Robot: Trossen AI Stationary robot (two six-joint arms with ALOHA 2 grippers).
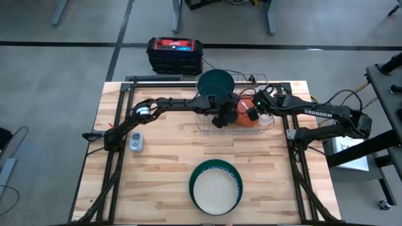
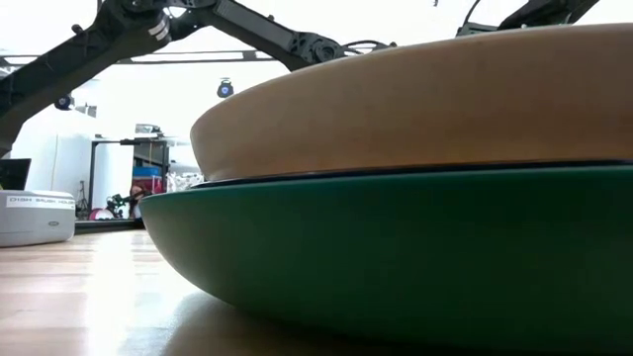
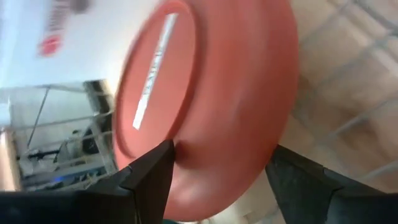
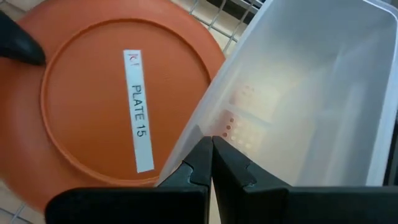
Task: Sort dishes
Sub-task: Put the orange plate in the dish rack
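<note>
Over the wire rack (image 1: 235, 122) my left gripper (image 3: 217, 174) has jaws spread around the orange plate (image 3: 211, 99), right gripper (image 4: 211, 163) jaws pinched on the clear tray (image 4: 298, 93); I'd close squarely before lifting.

The right hand (image 4: 211, 152) has its fingertips closed together against the rim of a clear plastic tray (image 4: 311, 93). Beside it, an orange plate (image 4: 93, 106) shows its underside, labelled "PLATE 15".
</note>
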